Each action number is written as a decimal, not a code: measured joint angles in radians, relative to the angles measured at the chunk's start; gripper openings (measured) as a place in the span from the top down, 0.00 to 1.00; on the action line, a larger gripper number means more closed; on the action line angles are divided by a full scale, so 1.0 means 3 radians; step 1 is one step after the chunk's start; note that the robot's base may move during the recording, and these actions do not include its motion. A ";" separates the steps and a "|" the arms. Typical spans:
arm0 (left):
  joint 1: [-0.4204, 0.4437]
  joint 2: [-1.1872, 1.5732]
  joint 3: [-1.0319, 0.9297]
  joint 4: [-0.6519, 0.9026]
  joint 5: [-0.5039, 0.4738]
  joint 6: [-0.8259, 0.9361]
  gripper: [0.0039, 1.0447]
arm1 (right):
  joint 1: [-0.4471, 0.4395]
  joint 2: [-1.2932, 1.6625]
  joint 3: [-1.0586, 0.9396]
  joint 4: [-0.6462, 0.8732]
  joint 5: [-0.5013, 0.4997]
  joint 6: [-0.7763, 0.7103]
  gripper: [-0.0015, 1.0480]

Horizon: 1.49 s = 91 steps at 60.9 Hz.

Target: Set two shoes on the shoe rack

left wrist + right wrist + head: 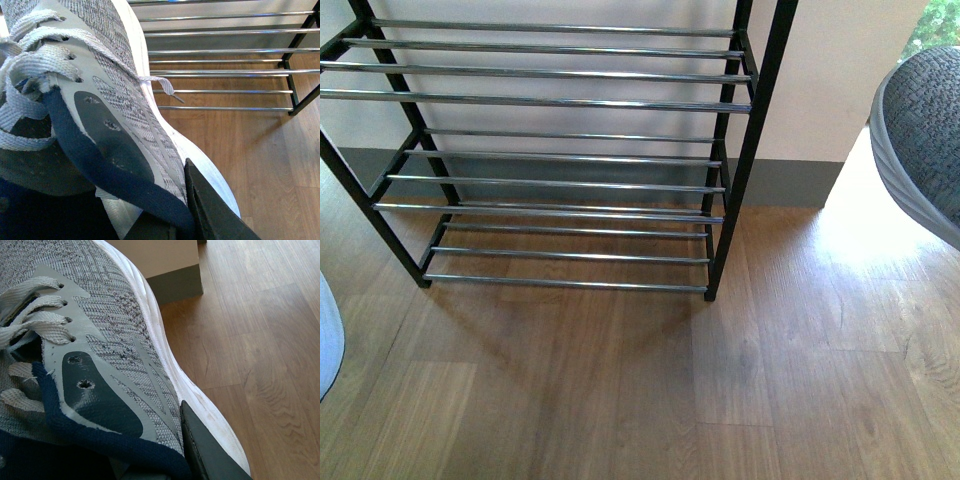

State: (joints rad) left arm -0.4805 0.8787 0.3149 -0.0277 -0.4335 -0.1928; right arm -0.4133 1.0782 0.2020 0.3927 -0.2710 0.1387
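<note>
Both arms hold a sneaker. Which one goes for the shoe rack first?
Left, likely: left arm's sneaker has the shoe rack right beyond it in its wrist view; right arm's sneaker hangs off the rack's right side, by the wall corner.

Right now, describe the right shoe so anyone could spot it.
Find the black rack. Right of it, at the picture's edge, the right shoe hangs above the floor. Its grey knit shows; the left shoe is a pale sliver.

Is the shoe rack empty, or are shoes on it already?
Empty on the tiers in view: the shoe rack has only bare bars. The left sneaker and right sneaker are off it.
</note>
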 joint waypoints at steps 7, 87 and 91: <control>0.0000 0.0000 0.0000 0.0000 0.0000 0.0000 0.99 | 0.0000 0.0000 0.0000 0.0000 0.0000 0.0000 0.99; 0.0000 0.0000 -0.0005 0.0000 0.0005 -0.0001 0.99 | 0.0000 0.0000 0.0000 0.0000 0.0001 0.0000 0.99; 0.0000 0.0000 -0.0005 0.0000 -0.0003 -0.0001 0.99 | 0.0000 0.0000 0.0000 0.0000 -0.0001 0.0000 0.99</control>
State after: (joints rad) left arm -0.4805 0.8787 0.3134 -0.0277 -0.4343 -0.1932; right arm -0.4133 1.0782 0.2020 0.3927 -0.2714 0.1387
